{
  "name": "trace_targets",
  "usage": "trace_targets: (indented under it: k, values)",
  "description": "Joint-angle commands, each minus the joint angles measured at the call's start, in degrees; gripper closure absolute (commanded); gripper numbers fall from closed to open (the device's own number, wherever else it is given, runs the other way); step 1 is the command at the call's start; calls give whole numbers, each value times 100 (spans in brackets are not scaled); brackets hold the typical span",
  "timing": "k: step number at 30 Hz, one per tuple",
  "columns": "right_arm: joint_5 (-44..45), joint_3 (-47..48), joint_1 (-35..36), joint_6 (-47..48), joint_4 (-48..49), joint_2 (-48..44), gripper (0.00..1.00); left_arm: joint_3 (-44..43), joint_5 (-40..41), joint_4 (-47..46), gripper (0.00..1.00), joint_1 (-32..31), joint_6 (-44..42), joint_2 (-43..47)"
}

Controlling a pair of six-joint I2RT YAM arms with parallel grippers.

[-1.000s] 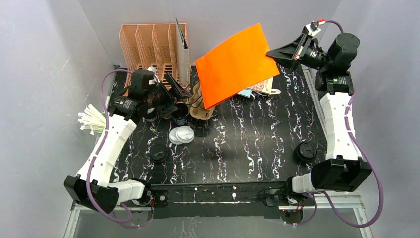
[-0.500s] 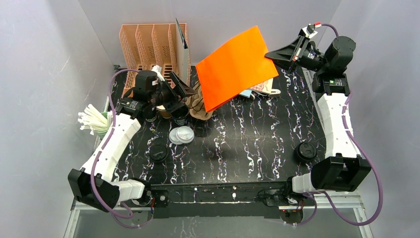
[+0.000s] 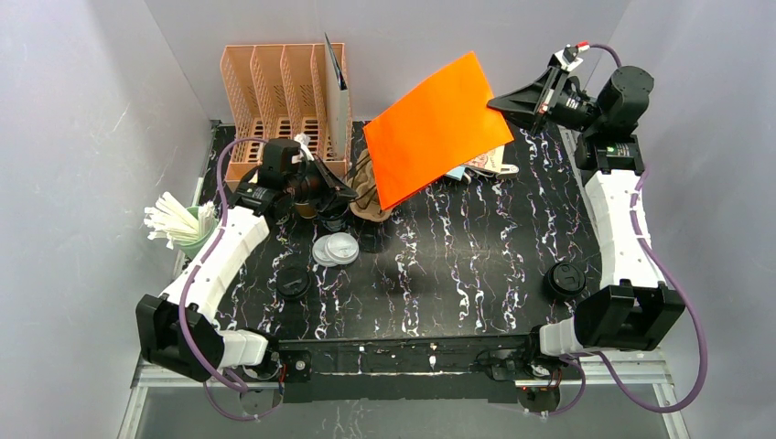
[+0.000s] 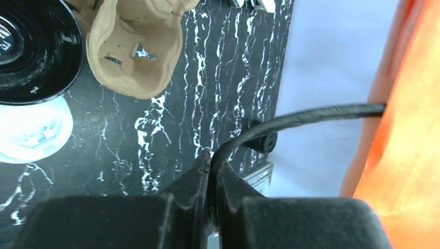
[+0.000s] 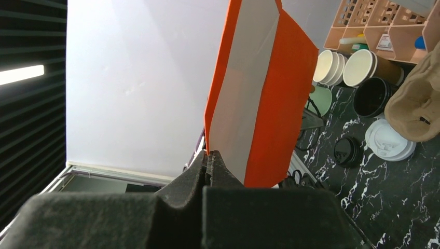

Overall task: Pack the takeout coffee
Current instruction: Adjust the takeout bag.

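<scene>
I find the takeout coffee (image 5: 386,68) in the right wrist view, at the table's (image 3: 458,265) far left by the peach rack (image 5: 384,21), just beside the black cup (image 5: 369,97). My left gripper (image 4: 210,161) has its jaws pinched together on a thin black cord (image 4: 311,115). My right gripper (image 5: 209,158) clamps the edge of the orange bag (image 5: 275,93), lifted off the table.

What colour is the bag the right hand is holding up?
The bag is bright orange outside, white inside; clearest in right wrist view.
</scene>
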State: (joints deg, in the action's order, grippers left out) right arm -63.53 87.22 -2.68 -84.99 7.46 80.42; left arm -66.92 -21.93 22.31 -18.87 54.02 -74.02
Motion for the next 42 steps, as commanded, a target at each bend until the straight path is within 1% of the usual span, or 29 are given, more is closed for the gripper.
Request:
trace_targets:
  k: [1, 2, 3, 4, 6, 7, 8, 9, 10, 11, 14, 17, 18, 21, 23, 24, 28, 31, 35, 38, 39, 41, 42]
  values:
    - [22, 70, 22, 960, -748, -37, 98, -366, 22, 235, 100, 24, -498, 45]
    - [179, 68, 7, 1449, -1628, -50, 98, -524, 60, 327, 100, 23, -598, 12]
    - [326, 56, -47, 1899, -2241, -48, 97, -667, 82, 422, 100, 24, -678, -22]
    - [516, 26, -119, 2344, -2909, -43, 93, -825, 93, 510, 100, 24, -760, -71]
    - [886, -116, -272, 3051, -3895, -11, 74, -1115, 53, 632, 100, 5, -913, -160]
    - [1133, -105, -314, 3358, -4338, 28, 57, -1262, 54, 664, 100, -42, -981, -198]
    - [1423, -15, -320, 3632, -4741, 88, 34, -1381, 71, 674, 100, -125, -1015, -234]
    - [1845, 168, -321, 3913, -5197, 155, 22, -1518, 126, 676, 100, -304, -1051, -286]
    - [2279, 367, -321, 4132, -5586, 232, 6, -1663, 210, 667, 100, -489, -1110, -354]
    - [2667, 565, -321, 4328, -5872, 299, 2, -1806, 319, 681, 100, -623, -1187, -430]
    - [3667, 1015, -321, 4653, -6372, 412, 2, -2197, 781, 780, 100, -1320, -1347, -683]
    - [4347, 1074, -316, 4719, -6493, 321, 2, -2384, 1154, 801, 100, -1833, -1406, -979]
    - [4610, 1051, -320, 4731, -6554, 284, 2, -2446, 1198, 796, 100, -1937, -1400, -1088]
    - [6026, 949, -214, 4890, -6901, 202, 2, -2664, 1337, 808, 100, -2121, -1316, -1403]
    - [6896, 677, -45, 5006, -6976, 191, 2, -2882, 1564, 913, 100, -2147, -1309, -1580]
    - [7033, 485, -6, 5039, -6922, 158, 2, -3018, 1744, 1040, 100, -2149, -1338, -1641]
    - [7088, -128, 47, 5119, -6674, 8, 2, -3893, 2572, 1736, 100, -2148, -1437, -1957]
    - [7138, -253, 64, 5179, -6518, -58, 2, -4386, 2880, 2056, 100, -2149, -1374, -2124]
    - [7123, -236, 173, 5280, -6480, 2, 2, -4274, 2971, 1992, 100, -2189, -1130, -2155]
    - [7047, -203, 254, 5366, -6477, 58, 2, -4130, 2787, 1822, 100, -2221, -1022, -2240]
    - [6798, -179, 254, 5453, -6405, 45, 3, -4132, 2718, 1769, 100, -2236, -1008, -2292]
    - [5830, -116, 258, 5651, -6090, -2, 9, -4206, 2586, 1699, 100, -2320, -1001, -2435]
    - [5127, -121, 254, 5765, -5900, -25, 16, -4264, 2548, 1695, 100, -2367, -1006, -2500]
